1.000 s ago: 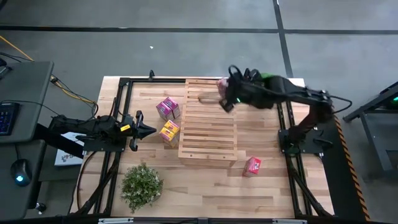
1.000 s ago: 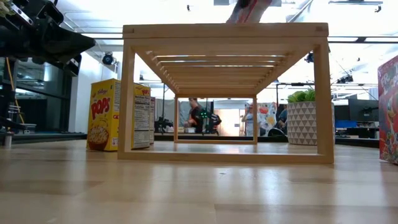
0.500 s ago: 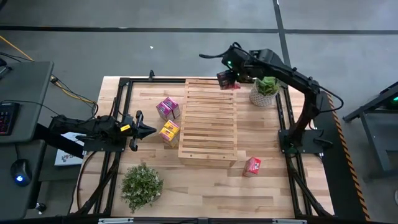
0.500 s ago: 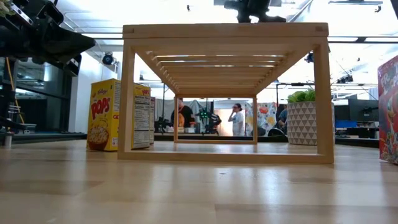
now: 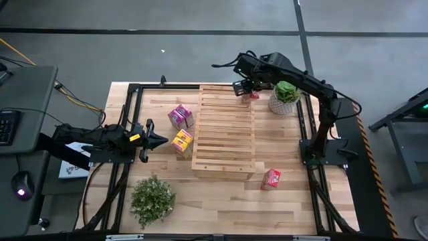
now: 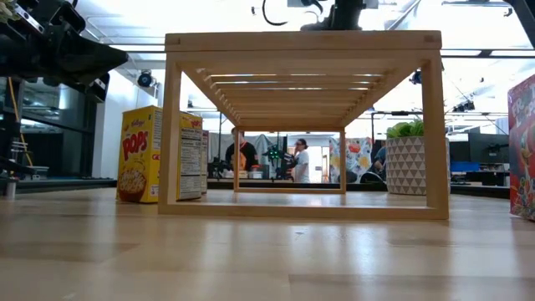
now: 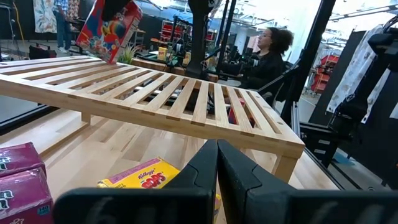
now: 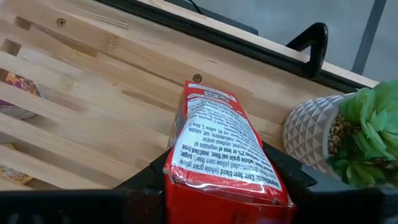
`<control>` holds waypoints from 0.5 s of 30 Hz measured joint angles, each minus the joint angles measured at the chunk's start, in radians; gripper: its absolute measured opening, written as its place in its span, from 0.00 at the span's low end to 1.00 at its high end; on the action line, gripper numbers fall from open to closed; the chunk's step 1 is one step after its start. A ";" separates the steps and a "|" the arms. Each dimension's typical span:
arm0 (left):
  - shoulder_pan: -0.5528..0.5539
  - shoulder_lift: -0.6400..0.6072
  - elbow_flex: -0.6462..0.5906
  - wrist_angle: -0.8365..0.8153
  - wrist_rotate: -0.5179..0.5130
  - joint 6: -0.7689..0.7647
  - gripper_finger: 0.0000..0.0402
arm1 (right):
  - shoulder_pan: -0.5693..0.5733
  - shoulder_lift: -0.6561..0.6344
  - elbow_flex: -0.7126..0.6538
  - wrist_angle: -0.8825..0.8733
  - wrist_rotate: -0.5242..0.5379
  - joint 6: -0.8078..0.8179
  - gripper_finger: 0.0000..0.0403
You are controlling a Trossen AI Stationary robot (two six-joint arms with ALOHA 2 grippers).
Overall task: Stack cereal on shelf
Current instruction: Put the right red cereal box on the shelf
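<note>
A glossy red cardboard cereal box (image 8: 221, 149) sat tilted in the right gripper's (image 5: 246, 88) clamp above the far right corner of the pale slatted wooden shelf (image 5: 223, 130). That arm reached in, elbow bent. The left gripper (image 5: 155, 140), closed empty, waited near the table's left edge.

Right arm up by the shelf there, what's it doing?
The right gripper holds a red cereal box over the far corner of the slatted shelf, near a potted plant. The left gripper waits shut beside a yellow box and a pink box on the table. Another red box stands off the shelf.
</note>
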 joint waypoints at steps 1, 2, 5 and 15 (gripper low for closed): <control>0.000 0.000 0.000 0.000 0.000 0.000 0.01 | 0.000 0.000 0.000 0.000 0.001 -0.002 0.38; 0.000 0.000 0.000 0.000 0.000 0.000 0.01 | 0.000 0.000 0.000 0.000 0.002 -0.008 0.38; 0.000 0.000 0.000 0.000 0.000 0.000 0.01 | 0.001 0.000 0.000 0.000 0.002 -0.024 0.38; 0.000 0.000 0.000 0.000 0.000 0.000 0.01 | 0.005 0.001 0.000 0.001 0.036 -0.061 0.56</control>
